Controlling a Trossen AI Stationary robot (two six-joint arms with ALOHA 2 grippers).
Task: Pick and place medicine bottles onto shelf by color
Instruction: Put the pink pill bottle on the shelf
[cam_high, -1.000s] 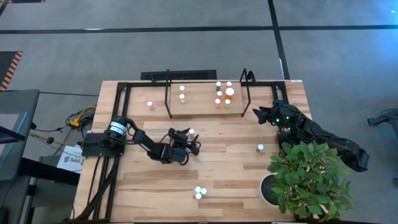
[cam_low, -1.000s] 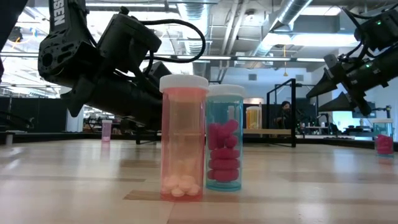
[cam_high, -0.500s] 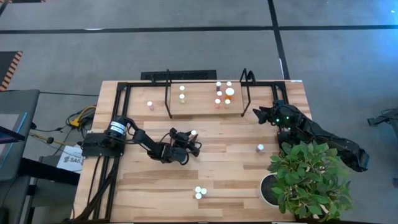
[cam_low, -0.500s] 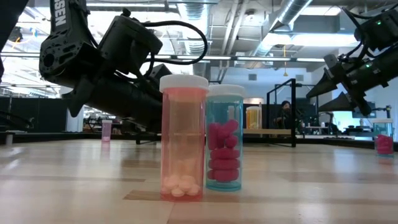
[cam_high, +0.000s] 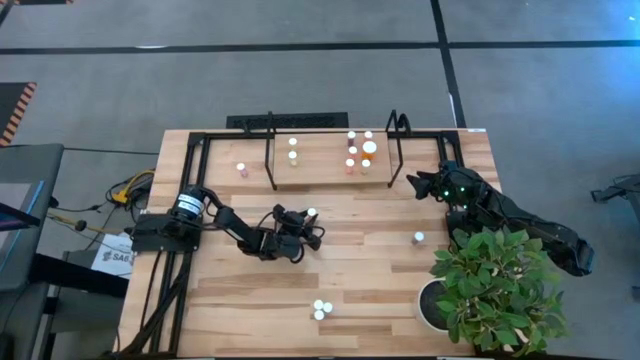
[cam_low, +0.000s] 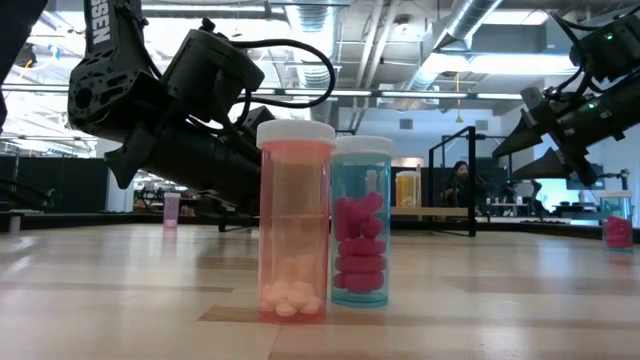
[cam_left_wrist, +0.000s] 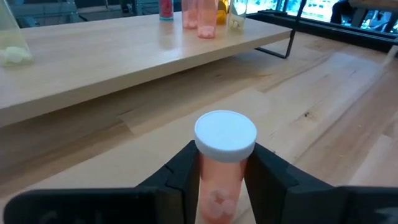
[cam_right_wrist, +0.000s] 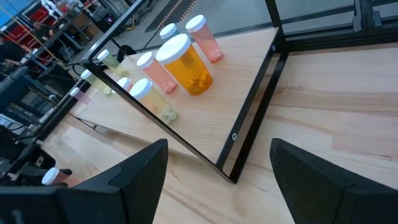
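A pink medicine bottle (cam_left_wrist: 224, 163) with a white cap (cam_high: 311, 213) is upright at the table's middle, between the fingers of my left gripper (cam_high: 306, 224), which is shut on it. The shelf (cam_high: 325, 176), a light board in a black tube frame, runs along the far edge and carries several bottles, among them a large orange one (cam_right_wrist: 188, 66). Loose bottles stand on the table: one (cam_high: 418, 237) toward the right, and a pink one (cam_low: 295, 220) and a teal one (cam_low: 362, 222) near the front edge. My right gripper (cam_high: 415, 183) waits open by the shelf's right end. My left gripper pinches the pink bottle's body (cam_left_wrist: 219, 194) just below the white cap, one finger (cam_left_wrist: 184, 179) on each side. The fingers come nearly level, from the table's left side. The bottle is upright; its base is out of the frame, so whether it rests on the table cannot be told.
A leafy plant (cam_high: 495, 285) in a white pot (cam_high: 428, 305) fills the near right corner. Two upright black hoops (cam_high: 270, 150) rise from the shelf. My left gripper and the pink bottle are between the shelf and the front bottles.
My left gripper has stayed in place and has just shut on the pink bottle, which is still upright at the same spot.
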